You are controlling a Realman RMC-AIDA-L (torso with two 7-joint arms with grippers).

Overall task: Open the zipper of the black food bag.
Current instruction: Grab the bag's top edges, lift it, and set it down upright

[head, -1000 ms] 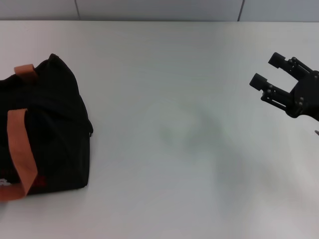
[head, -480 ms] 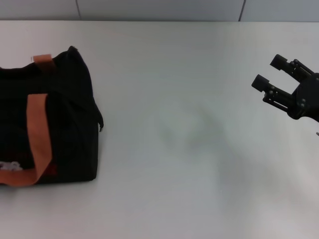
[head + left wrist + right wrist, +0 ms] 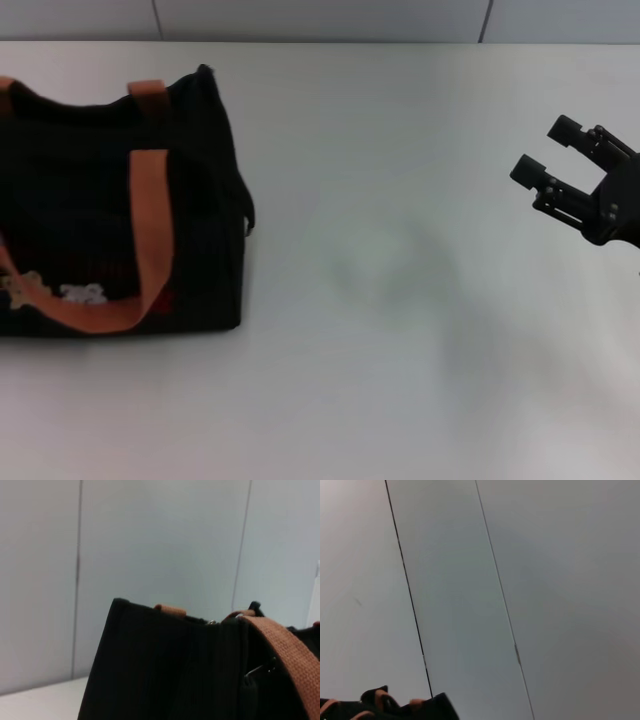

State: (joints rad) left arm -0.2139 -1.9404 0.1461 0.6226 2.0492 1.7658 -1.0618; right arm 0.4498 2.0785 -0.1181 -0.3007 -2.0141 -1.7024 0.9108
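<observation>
Hovering right gripper, jaws apart

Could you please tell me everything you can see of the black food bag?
The black food bag is a boxy tote of dark fabric, standing upright on the white table at the robot's left, its left end cut off in the head view. Two orange-brown straps loop over it; small tan, white and red patches sit low on its near side. No gripper touches it in view.

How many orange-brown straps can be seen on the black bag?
2. One strap loops down the bag's near side; the other strap shows only at the top edge, mostly hidden.
</observation>
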